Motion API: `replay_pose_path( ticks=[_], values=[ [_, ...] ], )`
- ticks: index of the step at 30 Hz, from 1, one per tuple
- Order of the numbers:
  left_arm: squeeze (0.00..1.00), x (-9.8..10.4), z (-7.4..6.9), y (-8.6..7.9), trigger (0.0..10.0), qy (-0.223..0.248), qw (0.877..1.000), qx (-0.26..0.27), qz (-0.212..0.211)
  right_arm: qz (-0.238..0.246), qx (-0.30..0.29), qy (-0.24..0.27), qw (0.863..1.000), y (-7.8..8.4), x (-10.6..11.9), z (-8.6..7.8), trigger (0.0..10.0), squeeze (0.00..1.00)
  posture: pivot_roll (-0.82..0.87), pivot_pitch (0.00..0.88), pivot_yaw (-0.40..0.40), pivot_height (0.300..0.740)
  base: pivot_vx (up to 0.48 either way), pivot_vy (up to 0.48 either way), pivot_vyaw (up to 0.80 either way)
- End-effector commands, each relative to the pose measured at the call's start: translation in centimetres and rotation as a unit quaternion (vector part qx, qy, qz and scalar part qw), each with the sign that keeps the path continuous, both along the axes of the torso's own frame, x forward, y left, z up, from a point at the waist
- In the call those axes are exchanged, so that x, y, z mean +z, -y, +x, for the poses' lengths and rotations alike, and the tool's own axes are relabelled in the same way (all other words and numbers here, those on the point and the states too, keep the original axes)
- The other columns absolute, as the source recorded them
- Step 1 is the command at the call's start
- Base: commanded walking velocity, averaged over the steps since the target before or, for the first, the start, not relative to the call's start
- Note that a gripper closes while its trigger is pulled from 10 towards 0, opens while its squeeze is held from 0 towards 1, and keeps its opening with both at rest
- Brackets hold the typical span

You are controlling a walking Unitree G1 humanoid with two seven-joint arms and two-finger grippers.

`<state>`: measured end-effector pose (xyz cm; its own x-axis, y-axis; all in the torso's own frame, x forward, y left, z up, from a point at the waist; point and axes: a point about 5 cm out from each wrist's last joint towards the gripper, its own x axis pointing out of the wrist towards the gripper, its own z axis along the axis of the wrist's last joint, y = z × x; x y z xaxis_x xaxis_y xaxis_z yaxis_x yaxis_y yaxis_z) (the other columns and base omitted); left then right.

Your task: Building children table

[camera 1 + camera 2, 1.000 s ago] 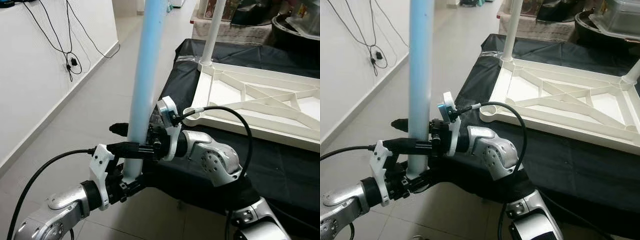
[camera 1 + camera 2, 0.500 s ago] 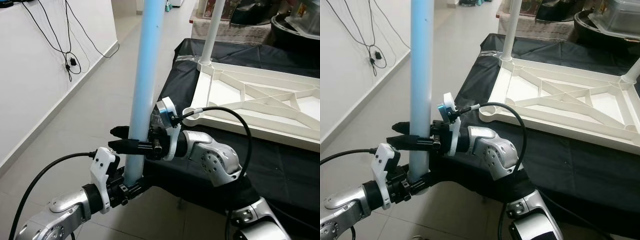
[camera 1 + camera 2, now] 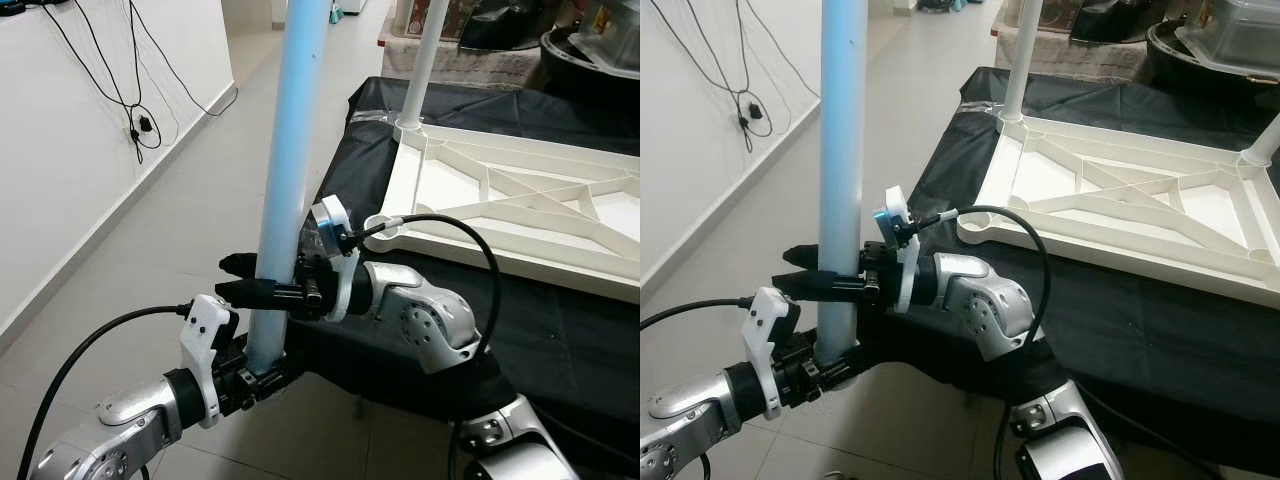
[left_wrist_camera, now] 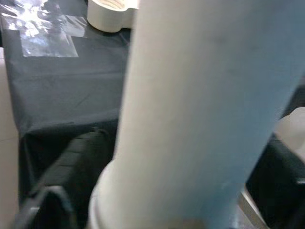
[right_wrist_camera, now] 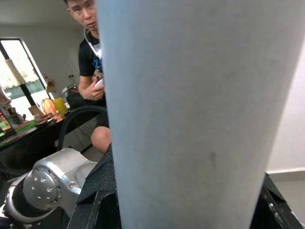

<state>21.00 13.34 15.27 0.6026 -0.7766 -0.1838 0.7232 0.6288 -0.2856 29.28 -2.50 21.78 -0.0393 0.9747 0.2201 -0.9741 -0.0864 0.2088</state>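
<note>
While the right gripper (image 3: pixel 243 277) pinches the upright blue table leg (image 3: pixel 290 170) off the black-draped table's near left corner and the left gripper (image 3: pixel 262 376) clamps its foot, keep it vertical toward the overturned white tabletop's (image 3: pixel 520 205) empty near-left socket (image 3: pixel 385 226)

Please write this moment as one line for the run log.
step: hold leg | blue table leg: upright, off table | left gripper: shut on lower end | right gripper: shut higher up | white tabletop: upside down on black cloth

Two silver metal arms with screwed round joints, white plastic wrist brackets, black cables looping out; right gripper (image 3: pixel 240 278) and left gripper (image 3: pixel 262 374): long black fingers.
</note>
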Motion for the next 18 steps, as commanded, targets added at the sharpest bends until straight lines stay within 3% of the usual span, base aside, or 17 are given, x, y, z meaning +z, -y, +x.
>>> replay_pose_path(
  ticks=[1,8,9,10,11,12,14,16,17,18],
  values=[
    [1.0,-0.2,-0.2,0.2,10.0,-0.004,1.0,-0.001,0.001,0.006,-0.002,0.008,1.0,-0.1,0.3,0.1,0.0,0.0,0.11,0.126,0.001,0.74,0.0,0.0,0.0],
    [1.0,-0.5,-0.4,-0.3,10.0,-0.003,1.0,0.009,0.013,0.021,-0.017,0.003,1.0,0.4,1.2,0.9,0.0,0.0,0.11,0.125,0.001,0.74,0.0,0.0,0.0],
    [0.24,-0.9,-0.7,-0.6,10.0,-0.006,1.0,0.016,0.026,0.033,-0.036,0.002,0.999,1.0,1.9,1.8,0.0,0.0,0.12,0.121,0.001,0.74,0.0,0.0,0.0],
    [0.24,-0.9,-0.7,-0.6,10.0,-0.006,1.0,0.016,0.026,0.033,-0.036,0.002,0.999,1.0,1.9,1.8,0.0,0.0,0.12,0.121,0.001,0.74,0.0,0.0,0.0],
    [0.0,-1.3,-1.0,-0.8,10.0,-0.01,0.999,0.028,0.036,0.046,-0.064,0.001,0.997,1.7,2.5,2.7,0.0,0.0,0.12,0.114,-0.001,0.74,0.0,0.0,0.0],
    [0.0,-1.7,-1.3,-1.0,10.0,-0.011,0.998,0.049,0.04,0.062,-0.107,0.0,0.992,2.7,3.2,3.9,0.0,0.0,0.12,0.108,0.0,0.74,0.0,0.0,0.0],
    [0.0,-1.7,-1.3,-1.0,10.0,-0.011,0.998,0.049,0.04,0.062,-0.107,0.0,0.992,2.7,3.2,3.9,0.0,0.0,0.12,0.108,0.0,0.74,0.0,0.0,0.0],
    [0.0,-2.1,-1.6,-1.2,10.0,-0.009,0.995,0.086,0.042,0.082,-0.166,-0.004,0.983,4.2,3.8,5.2,0.0,0.0,0.12,0.102,-0.001,0.74,0.0,0.0,0.0],
    [0.0,-2.1,-1.6,-1.2,10.0,-0.009,0.995,0.086,0.042,0.082,-0.166,-0.004,0.983,4.2,3.8,5.2,0.0,0.0,0.12,0.102,-0.001,0.74,0.0,0.0,0.0],
    [0.0,-2.2,-1.6,-1.4,10.0,0.0,0.992,0.123,0.04,0.087,-0.207,-0.006,0.974,4.9,3.8,5.8,0.0,0.0,0.12,0.094,0.002,0.74,0.0,0.0,0.0]
  ],
)
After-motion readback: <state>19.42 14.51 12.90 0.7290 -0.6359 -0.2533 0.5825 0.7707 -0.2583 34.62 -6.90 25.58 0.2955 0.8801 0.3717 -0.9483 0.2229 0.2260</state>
